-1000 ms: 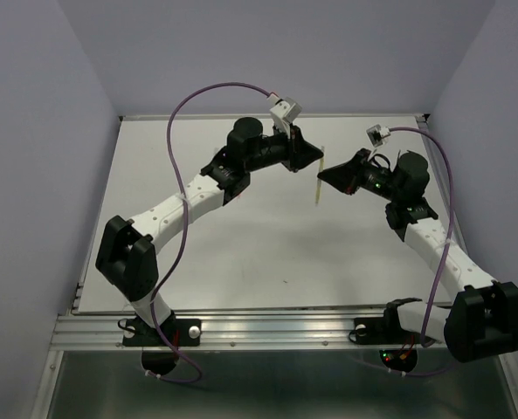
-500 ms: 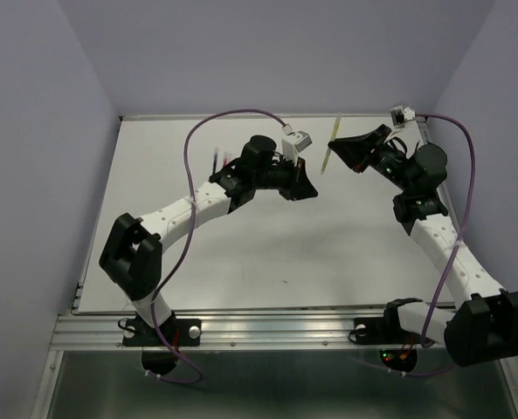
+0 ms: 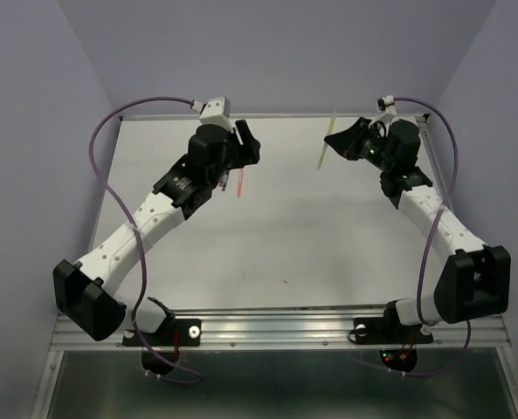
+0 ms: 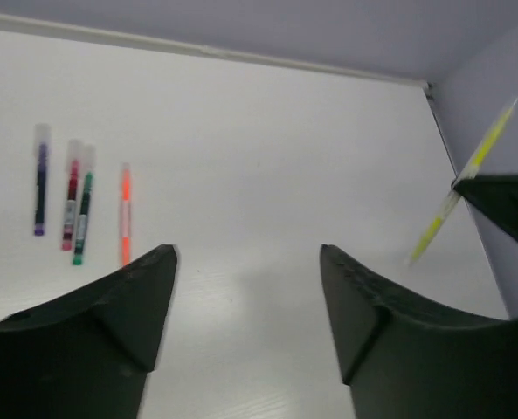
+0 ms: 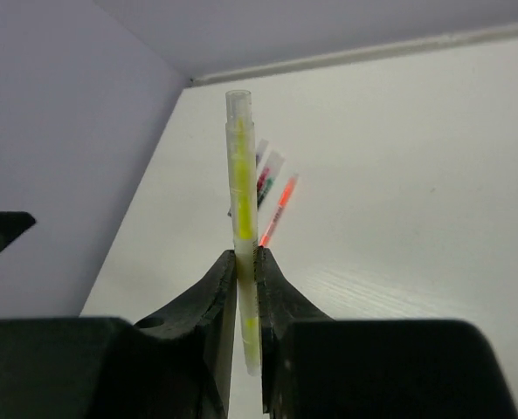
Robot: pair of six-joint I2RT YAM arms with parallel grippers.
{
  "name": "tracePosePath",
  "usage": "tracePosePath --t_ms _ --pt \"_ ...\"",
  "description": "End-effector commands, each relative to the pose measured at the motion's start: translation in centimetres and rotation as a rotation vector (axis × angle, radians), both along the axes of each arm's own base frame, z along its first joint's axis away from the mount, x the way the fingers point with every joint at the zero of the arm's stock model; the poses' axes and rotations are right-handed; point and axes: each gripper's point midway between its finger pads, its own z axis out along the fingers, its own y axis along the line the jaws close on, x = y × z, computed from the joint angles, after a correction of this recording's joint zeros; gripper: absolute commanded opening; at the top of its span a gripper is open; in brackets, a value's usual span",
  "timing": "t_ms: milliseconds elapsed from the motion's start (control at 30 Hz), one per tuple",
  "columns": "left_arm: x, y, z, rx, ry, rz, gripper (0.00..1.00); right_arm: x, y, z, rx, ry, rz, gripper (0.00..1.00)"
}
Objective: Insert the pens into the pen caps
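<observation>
jaws of the right gripper point(image 5: 247, 260) are pinched narrow on the pale yellow pen point(image 5: 240, 175), which stands upright between them with a clear cap point(image 5: 238, 103) on its far end. the left gripper point(image 4: 245, 251) is spread wide and holds nothing above the white table point(image 4: 267, 131). ahead of it to the left lie the orange pen point(image 4: 125, 218), green pen point(image 4: 82, 223), dark red pen point(image 4: 71, 205) and dark blue pen point(image 4: 40, 188), side by side, with pale caps point(image 4: 41, 133) at the far ends.

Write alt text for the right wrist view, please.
The right gripper clamps a pale yellow pen upright, a clear cap on its top end. Behind it, an orange pen and other pens lie on the white table beside a purple wall.
</observation>
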Motion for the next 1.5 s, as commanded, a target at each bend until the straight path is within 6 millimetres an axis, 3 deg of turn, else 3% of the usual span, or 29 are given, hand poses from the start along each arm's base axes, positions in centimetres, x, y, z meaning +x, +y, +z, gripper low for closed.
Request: tracePosePath --t_ms 0,33,200,333,467,633,833,1133,1333,1467 --pt "1.0 7.2 -2.1 0.057 0.054 0.313 0.87 1.5 1.9 -3.1 0.004 0.144 -0.023 0.01" --pt "0.9 8.0 -1.9 0.048 0.05 0.343 0.99 2.4 2.7 -4.3 -0.004 0.175 -0.016 0.01" --pt "1.2 11.8 -3.2 0.062 0.081 0.447 0.99 4.6 9.1 -8.8 -0.02 0.294 0.028 0.02" --pt "0.8 14.0 -3.9 0.05 0.085 0.483 0.99 7.2 14.6 -13.4 -0.018 0.39 0.037 0.03" --pt "0.4 15.8 -4.8 0.056 0.1 0.514 0.99 8.3 19.2 -16.5 0.011 0.462 0.048 0.05" --pt "0.1 17.1 -5.4 0.056 0.102 0.525 0.99 8.9 23.3 -19.4 -0.005 0.505 0.064 0.07" --pt "0.5 16.6 -5.5 0.051 0.099 0.483 0.99 10.8 23.1 -21.5 -0.025 0.524 -0.018 0.11" --pt "0.8 16.2 -6.0 0.047 0.105 0.455 0.99 9.9 24.3 -23.3 -0.055 0.575 0.008 0.33" --pt "0.8 15.9 -5.7 0.032 0.098 0.437 0.99 9.8 24.7 -22.8 -0.055 0.569 0.036 0.37" --pt "0.8 15.8 -5.6 0.024 0.096 0.431 0.99 9.7 24.9 -21.2 -0.062 0.53 0.065 0.39"
